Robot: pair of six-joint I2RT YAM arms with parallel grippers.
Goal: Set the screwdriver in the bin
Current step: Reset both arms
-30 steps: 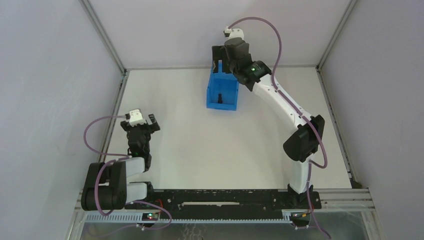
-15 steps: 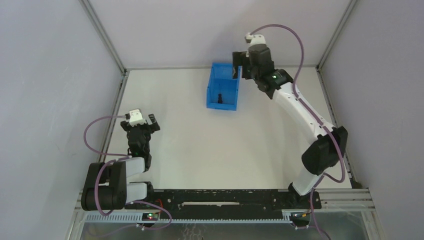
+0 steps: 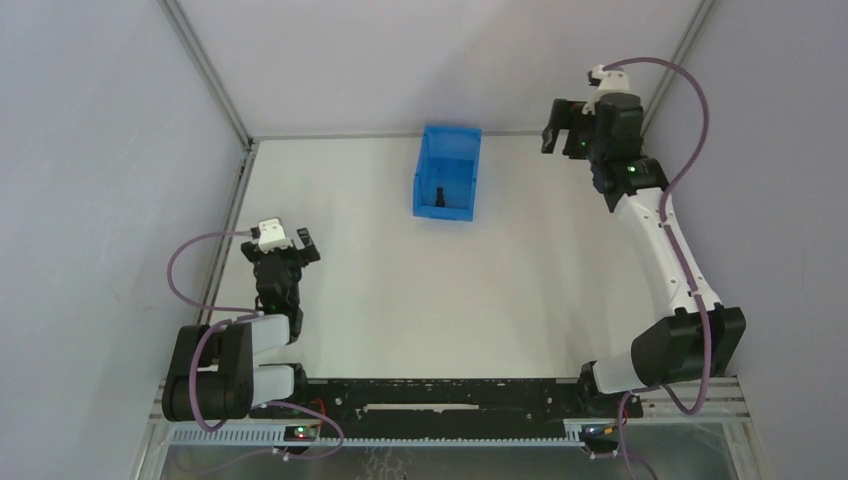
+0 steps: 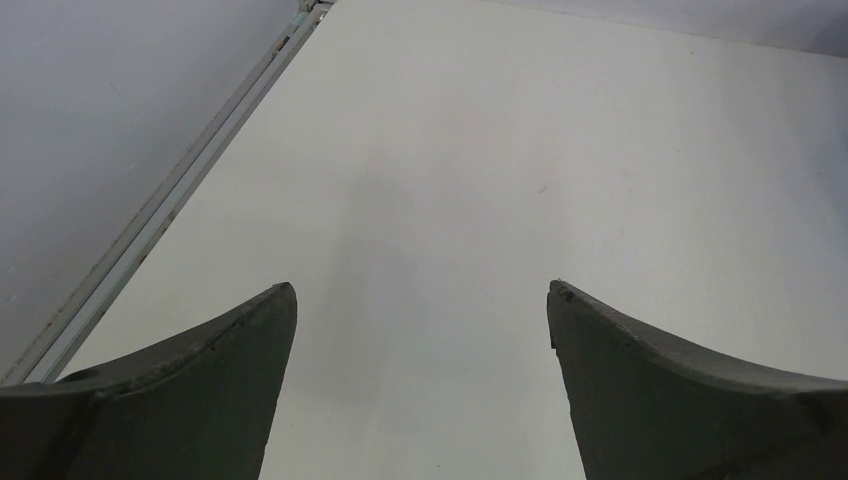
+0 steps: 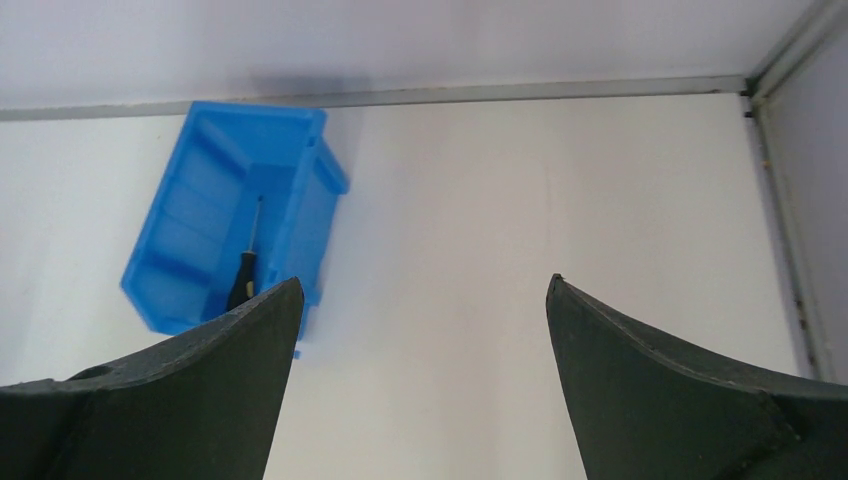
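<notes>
Screwdriver (image 5: 246, 258) lies inside bin (image 5: 185, 215); task looks done. Right pincer (image 5: 420, 290) spread wide, empty, well apart from bin. Left pincer (image 4: 420, 295) spread, idle.

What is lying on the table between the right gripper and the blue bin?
Nothing. Only bare white table lies between the right gripper and the bin, as the top external and right wrist views both show.

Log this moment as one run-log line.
small black-handled screwdriver: lying inside bright blue plastic bin | right arm: clear of bin, jaws open, empty | left arm: jaws open, empty | task: screwdriver placed
</notes>
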